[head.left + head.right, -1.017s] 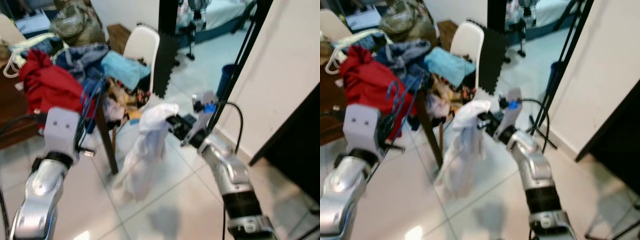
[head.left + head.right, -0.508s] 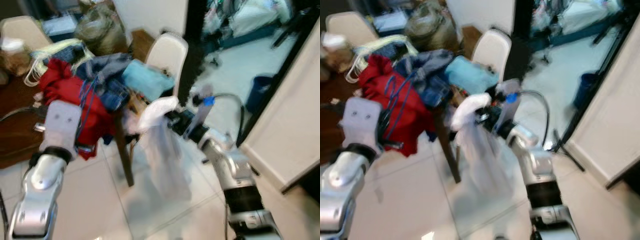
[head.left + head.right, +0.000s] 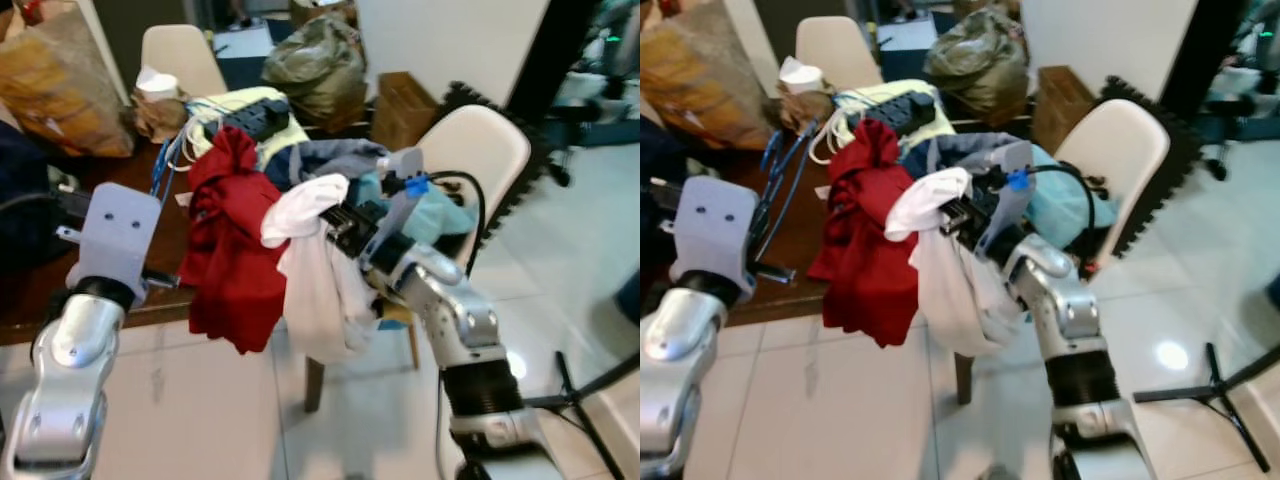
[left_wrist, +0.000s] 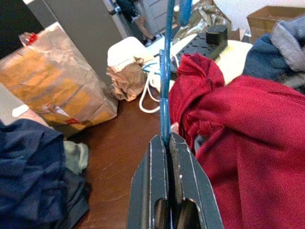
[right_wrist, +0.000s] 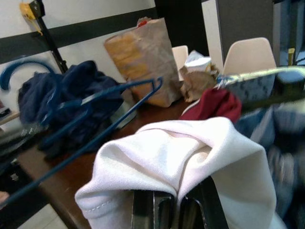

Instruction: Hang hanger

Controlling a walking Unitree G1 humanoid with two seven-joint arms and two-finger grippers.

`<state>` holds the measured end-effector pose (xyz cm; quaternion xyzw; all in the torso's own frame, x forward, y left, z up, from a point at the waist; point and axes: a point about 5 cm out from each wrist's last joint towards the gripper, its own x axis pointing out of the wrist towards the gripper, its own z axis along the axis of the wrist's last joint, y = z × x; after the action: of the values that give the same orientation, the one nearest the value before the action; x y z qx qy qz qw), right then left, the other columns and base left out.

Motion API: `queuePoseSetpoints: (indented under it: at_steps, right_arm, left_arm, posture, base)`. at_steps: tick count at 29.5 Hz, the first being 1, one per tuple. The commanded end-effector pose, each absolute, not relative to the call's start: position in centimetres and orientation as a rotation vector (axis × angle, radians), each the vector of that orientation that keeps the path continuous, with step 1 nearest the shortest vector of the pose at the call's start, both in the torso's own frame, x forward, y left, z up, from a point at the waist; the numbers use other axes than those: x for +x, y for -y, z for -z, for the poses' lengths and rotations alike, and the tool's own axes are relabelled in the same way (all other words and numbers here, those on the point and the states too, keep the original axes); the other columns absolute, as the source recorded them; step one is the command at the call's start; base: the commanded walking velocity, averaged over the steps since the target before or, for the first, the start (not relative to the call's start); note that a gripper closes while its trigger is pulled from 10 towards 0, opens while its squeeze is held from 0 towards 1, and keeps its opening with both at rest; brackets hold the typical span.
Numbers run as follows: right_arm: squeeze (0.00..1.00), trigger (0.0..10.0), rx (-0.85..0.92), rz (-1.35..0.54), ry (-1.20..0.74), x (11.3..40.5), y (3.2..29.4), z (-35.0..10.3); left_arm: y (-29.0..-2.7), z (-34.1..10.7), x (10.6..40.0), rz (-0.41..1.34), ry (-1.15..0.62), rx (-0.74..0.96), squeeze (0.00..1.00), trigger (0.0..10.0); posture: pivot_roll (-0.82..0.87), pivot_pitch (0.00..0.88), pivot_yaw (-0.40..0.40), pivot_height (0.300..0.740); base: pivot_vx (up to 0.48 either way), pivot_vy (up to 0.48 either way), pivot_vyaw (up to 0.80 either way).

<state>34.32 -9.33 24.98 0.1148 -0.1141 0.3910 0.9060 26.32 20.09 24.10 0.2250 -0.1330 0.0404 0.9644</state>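
A blue wire hanger [image 3: 778, 192] stands up from my left gripper [image 4: 165, 141], which is shut on its thin rod over the edge of the brown table [image 3: 60, 300]. The hanger [image 5: 102, 133] also crosses the right wrist view. My right gripper [image 3: 338, 224] is shut on a bunched fold of a white garment [image 3: 322, 285], which hangs down in front of the table edge, beside a red garment [image 3: 235, 245]. In the right wrist view the white cloth [image 5: 186, 160] drapes over the fingers.
The table holds a heap of clothes, a brown paper bag [image 3: 60, 75] and dark blue clothes [image 4: 33, 186]. A white chair [image 3: 480, 150] stands behind my right arm, another [image 3: 180, 55] at the far side. A stand's black legs [image 3: 1230, 385] lie on the tiled floor at right.
The camera has swung left, away from the doorway, so the table and clothes heap now sit in the middle. Both grippers still hold the hanger and the white garment.
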Motion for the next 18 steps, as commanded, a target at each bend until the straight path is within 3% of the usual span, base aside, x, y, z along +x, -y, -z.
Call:
queuePoseSetpoints:
  at_steps: [1,14,17,18]
  right_arm:
    - [0.00,10.0,0.245,-0.883,0.349,33.6,8.2,-27.9]
    - [0.00,10.0,0.269,-0.932,0.467,33.7,6.4,-31.6]
    - [0.00,10.0,0.268,-0.895,0.479,34.0,6.3,-31.9]
    - [0.00,10.0,0.253,-0.773,0.470,34.9,6.6,-31.9]
  left_arm:
    - [-20.4,-24.1,26.1,-0.109,0.260,0.473,0.00,10.0]
    - [-19.3,-23.7,26.2,-0.094,0.256,0.454,0.00,10.0]
    - [-19.0,-23.5,26.3,-0.087,0.257,0.447,0.00,10.0]
    - [-18.4,-23.6,26.2,-0.048,0.275,0.433,0.00,10.0]
  posture:
    - [0.01,0.128,-0.036,0.740]
    - [0.01,0.123,-0.046,0.740]
    - [0.01,0.126,-0.051,0.740]
    - [0.01,0.127,-0.052,0.740]
  base:
    - [0.480,0.000,0.80]
    - [0.480,0.000,0.80]
    - [0.360,0.000,0.80]
    - [0.000,0.000,0.00]
